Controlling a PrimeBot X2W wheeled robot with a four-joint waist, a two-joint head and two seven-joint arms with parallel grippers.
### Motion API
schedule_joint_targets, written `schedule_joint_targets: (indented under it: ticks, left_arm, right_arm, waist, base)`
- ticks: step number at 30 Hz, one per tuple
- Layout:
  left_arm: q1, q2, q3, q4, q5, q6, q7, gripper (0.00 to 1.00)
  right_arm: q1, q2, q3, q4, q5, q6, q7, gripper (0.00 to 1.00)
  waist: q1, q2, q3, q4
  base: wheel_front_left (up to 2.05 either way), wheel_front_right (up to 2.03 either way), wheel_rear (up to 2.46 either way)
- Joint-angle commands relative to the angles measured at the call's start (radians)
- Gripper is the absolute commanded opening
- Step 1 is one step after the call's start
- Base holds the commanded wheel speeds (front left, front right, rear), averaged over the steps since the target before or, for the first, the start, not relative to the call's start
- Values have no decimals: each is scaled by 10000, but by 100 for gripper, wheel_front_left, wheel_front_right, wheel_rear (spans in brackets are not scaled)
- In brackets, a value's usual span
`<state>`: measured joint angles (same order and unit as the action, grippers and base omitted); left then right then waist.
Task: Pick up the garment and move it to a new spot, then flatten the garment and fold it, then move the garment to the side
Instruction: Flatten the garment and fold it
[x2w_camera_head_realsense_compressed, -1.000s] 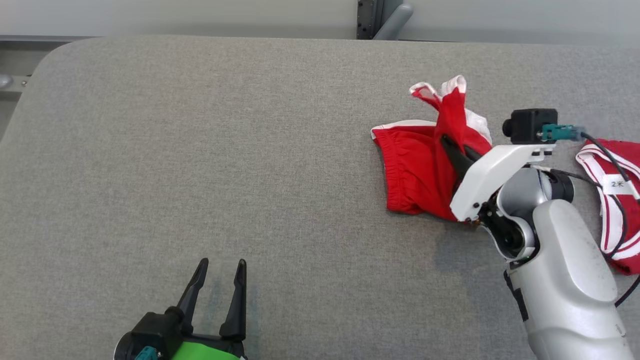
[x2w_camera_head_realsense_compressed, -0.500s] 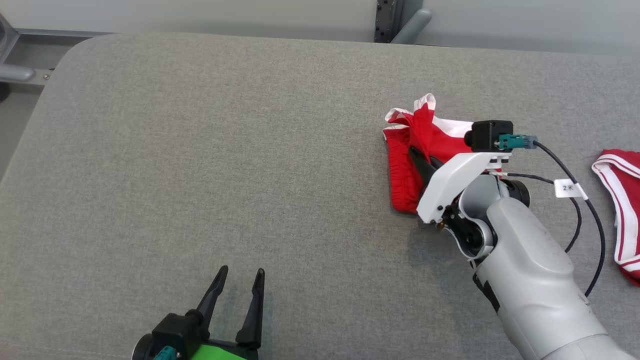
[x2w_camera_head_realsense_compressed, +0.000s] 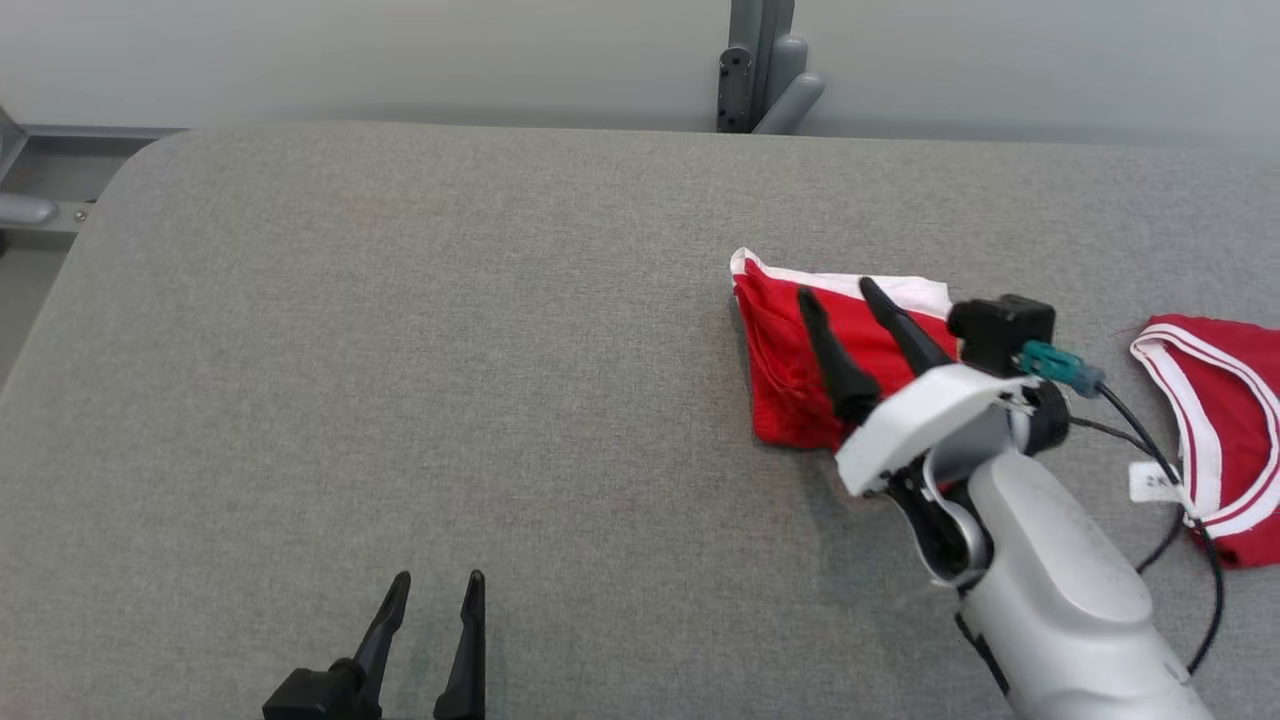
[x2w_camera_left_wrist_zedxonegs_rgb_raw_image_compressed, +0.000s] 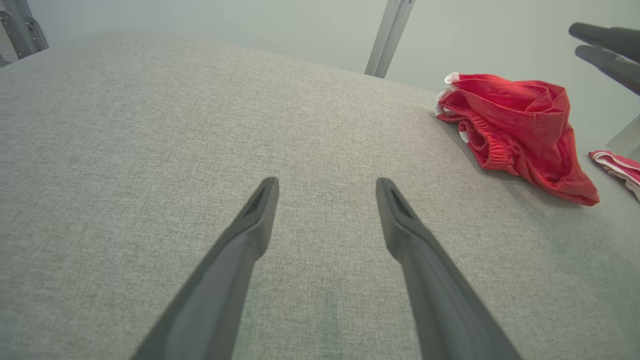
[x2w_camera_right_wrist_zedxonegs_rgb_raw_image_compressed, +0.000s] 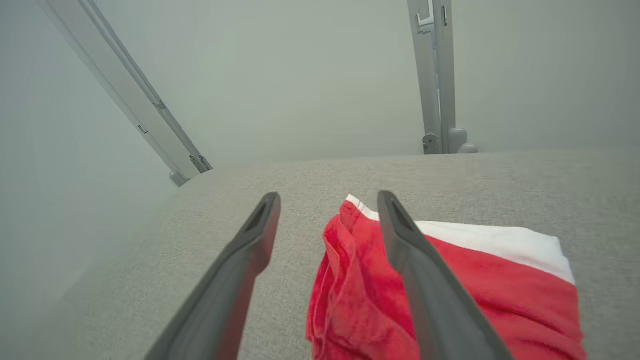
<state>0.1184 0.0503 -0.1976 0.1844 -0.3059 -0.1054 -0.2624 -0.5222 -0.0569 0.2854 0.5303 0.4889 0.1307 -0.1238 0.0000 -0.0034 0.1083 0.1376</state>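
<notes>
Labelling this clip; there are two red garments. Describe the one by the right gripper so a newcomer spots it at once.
On the grey table, find the right gripper. The red garment beneath it is a bunched heap with one broad white band, unlike the white-piped red piece at the right edge.

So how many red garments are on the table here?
2. One garment lies bunched on the table under the open right gripper; the other garment sits further right, cut off by the head view's edge.

Silver-grey forearm (x2w_camera_head_realsense_compressed: 1060, 620), white wrist bracket (x2w_camera_head_realsense_compressed: 920, 420), black camera block (x2w_camera_head_realsense_compressed: 1000, 328), teal connector (x2w_camera_head_realsense_compressed: 1060, 366), black cables (x2w_camera_head_realsense_compressed: 1220, 600), long dark tapered fingers (x2w_camera_head_realsense_compressed: 832, 348)
</notes>
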Motion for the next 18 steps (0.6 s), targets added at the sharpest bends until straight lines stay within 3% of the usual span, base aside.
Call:
schedule_joint_targets:
  ticks: [1, 10, 18]
  left_arm:
    - [248, 12, 57, -86, -5, 53, -28, 100]
    - [558, 14, 232, -345, 148, 141, -28, 100]
    - [718, 14, 555, -495, 419, 151, -28, 100]
  right_arm:
    - [546, -275, -379, -328, -356, -1, -153, 100]
    - [3304, -1034, -3103, -1695, -2320, -1, -1229, 100]
    - [5046, -735, -4830, -2414, -3534, -3, -1409, 100]
  waist:
    - [0, 34, -280, -251]
    - [0, 34, -737, -438]
    - [0, 34, -1069, -349]
  base:
    - [0, 0, 0]
    - [0, 0, 0]
    - [0, 0, 0]
